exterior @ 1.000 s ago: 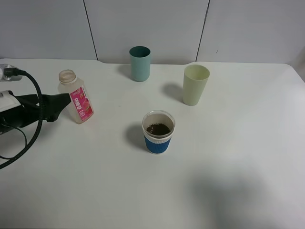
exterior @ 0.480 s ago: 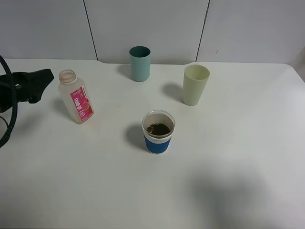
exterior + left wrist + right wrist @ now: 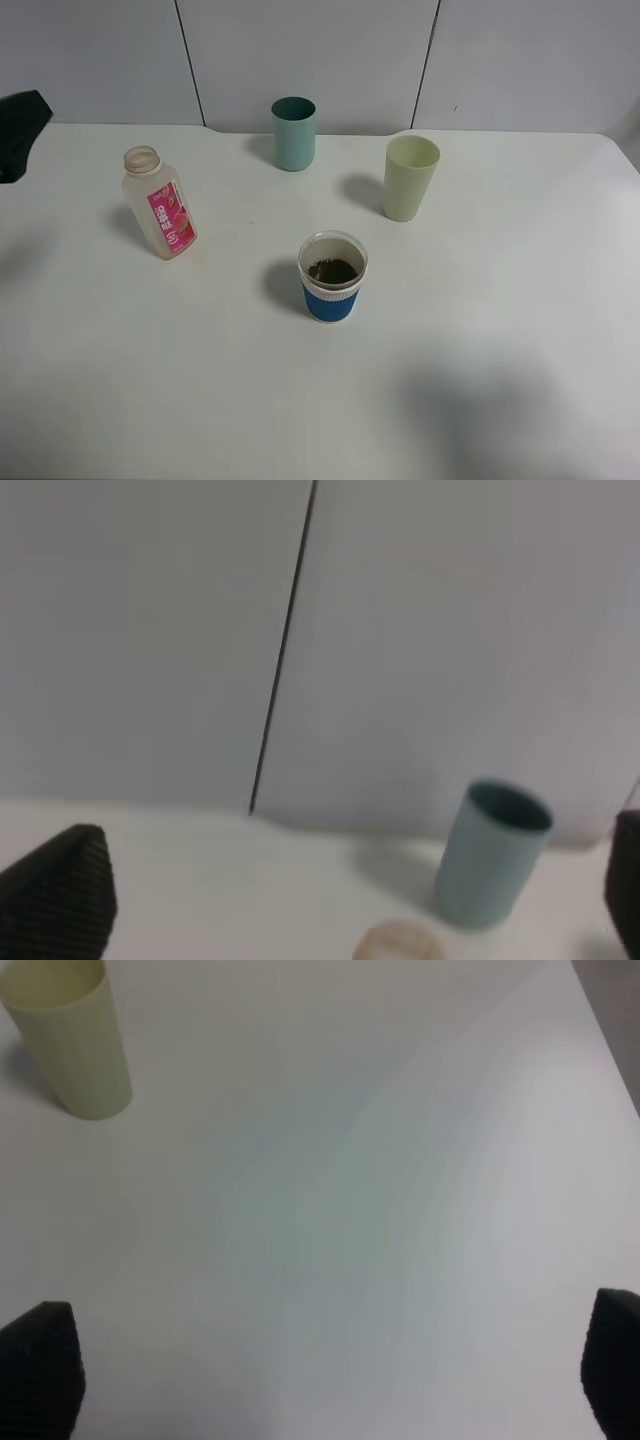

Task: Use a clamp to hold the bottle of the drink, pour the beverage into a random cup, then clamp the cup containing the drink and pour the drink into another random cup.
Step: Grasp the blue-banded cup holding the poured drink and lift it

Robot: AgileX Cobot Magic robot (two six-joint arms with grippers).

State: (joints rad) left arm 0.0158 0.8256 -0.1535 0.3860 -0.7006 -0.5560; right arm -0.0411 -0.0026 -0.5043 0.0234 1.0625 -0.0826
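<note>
My left pincer (image 3: 340, 895) is spread wide with nothing between its black fingertips (image 3: 55, 895). From the high camera I catch only a dark piece of it at the far left edge of the table (image 3: 480, 340), well apart from the bottle (image 3: 160, 205). My right pincer (image 3: 328, 1365) is just as wide and holds nothing; it hangs over bare tabletop. The bottle stands uncapped on the left part of the table, its pink label facing the front. The blue-sleeved cup (image 3: 332, 277) stands upright near the middle with the dark brown beverage (image 3: 332, 270) in it. The pale green cup (image 3: 410, 178) stands behind it to the right, apart from it. The teal cup (image 3: 294, 133) stands at the back by the wall.
</note>
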